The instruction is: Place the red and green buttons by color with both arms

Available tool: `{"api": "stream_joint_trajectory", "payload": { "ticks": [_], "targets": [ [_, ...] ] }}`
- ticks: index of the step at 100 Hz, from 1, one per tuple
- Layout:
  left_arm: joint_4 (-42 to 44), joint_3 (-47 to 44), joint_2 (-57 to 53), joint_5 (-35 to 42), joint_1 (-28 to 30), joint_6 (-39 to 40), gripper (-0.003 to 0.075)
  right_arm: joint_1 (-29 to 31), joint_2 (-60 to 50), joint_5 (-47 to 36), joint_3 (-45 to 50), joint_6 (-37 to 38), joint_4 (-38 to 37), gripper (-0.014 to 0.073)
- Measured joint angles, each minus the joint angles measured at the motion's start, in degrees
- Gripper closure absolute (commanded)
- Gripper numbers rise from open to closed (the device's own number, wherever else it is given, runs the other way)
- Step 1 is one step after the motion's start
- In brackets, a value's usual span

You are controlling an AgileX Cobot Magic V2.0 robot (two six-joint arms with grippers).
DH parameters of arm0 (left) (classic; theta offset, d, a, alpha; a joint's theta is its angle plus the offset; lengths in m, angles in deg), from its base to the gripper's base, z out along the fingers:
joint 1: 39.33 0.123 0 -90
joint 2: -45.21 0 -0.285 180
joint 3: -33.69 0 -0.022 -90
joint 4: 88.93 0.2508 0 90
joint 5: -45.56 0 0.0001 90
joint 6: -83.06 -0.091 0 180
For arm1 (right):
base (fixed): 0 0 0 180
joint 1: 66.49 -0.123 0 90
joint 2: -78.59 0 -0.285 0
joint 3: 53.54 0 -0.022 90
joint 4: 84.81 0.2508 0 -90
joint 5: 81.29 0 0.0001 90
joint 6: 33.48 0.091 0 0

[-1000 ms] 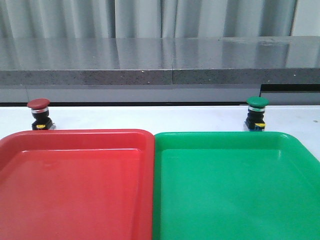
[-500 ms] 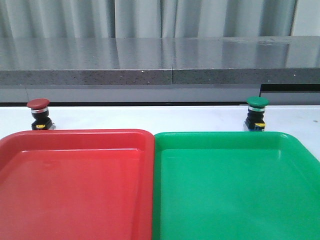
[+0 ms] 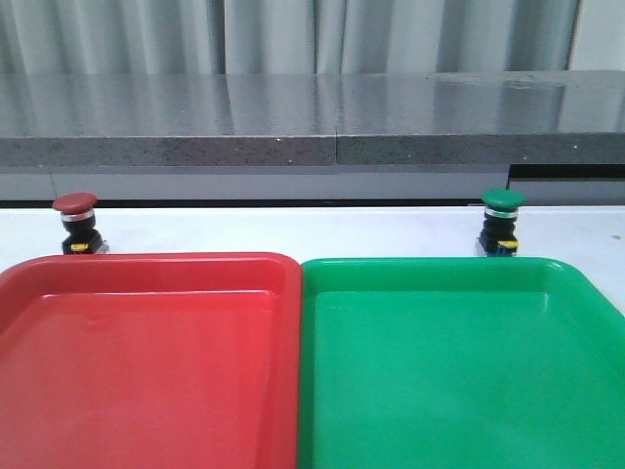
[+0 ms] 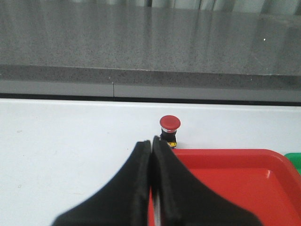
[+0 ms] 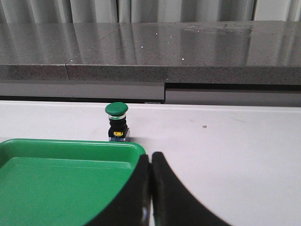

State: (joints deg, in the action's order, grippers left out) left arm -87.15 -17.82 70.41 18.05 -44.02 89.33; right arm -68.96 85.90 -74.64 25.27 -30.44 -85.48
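Note:
The red button (image 3: 76, 223) stands upright on the white table just behind the red tray's far left edge; it also shows in the left wrist view (image 4: 169, 128). The green button (image 3: 501, 222) stands upright behind the green tray's far right edge; it also shows in the right wrist view (image 5: 117, 121). My left gripper (image 4: 151, 140) is shut and empty, over the red tray's left rim, short of the red button. My right gripper (image 5: 150, 155) is shut and empty, by the green tray's right corner, short of the green button. Neither arm shows in the front view.
A large red tray (image 3: 283, 269) and a large green tray (image 3: 322, 269) lie side by side at the front, both empty. A grey stone ledge (image 3: 312, 147) runs along the back of the white table (image 3: 293, 230).

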Motion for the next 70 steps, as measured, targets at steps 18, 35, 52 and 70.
{"api": "stream_joint_trajectory", "payload": {
  "ticks": [18,35,52,70],
  "targets": [
    [-0.2,12.1,12.9,-9.2,0.0,0.0,0.0739,0.0,0.0,0.0,0.0,0.0,0.0,0.0704],
    [-0.3,19.9,23.6,-15.2,0.0,0.0,0.0739,0.0,0.0,0.0,0.0,0.0,0.0,0.0704],
    [-0.3,22.8,31.5,-18.7,0.0,0.0,0.0739,0.0,0.0,0.0,0.0,0.0,0.0,0.0704],
    [-0.4,22.9,37.1,-20.6,0.0,0.0,0.0739,0.0,0.0,0.0,0.0,0.0,0.0,0.0704]
  ]
}}
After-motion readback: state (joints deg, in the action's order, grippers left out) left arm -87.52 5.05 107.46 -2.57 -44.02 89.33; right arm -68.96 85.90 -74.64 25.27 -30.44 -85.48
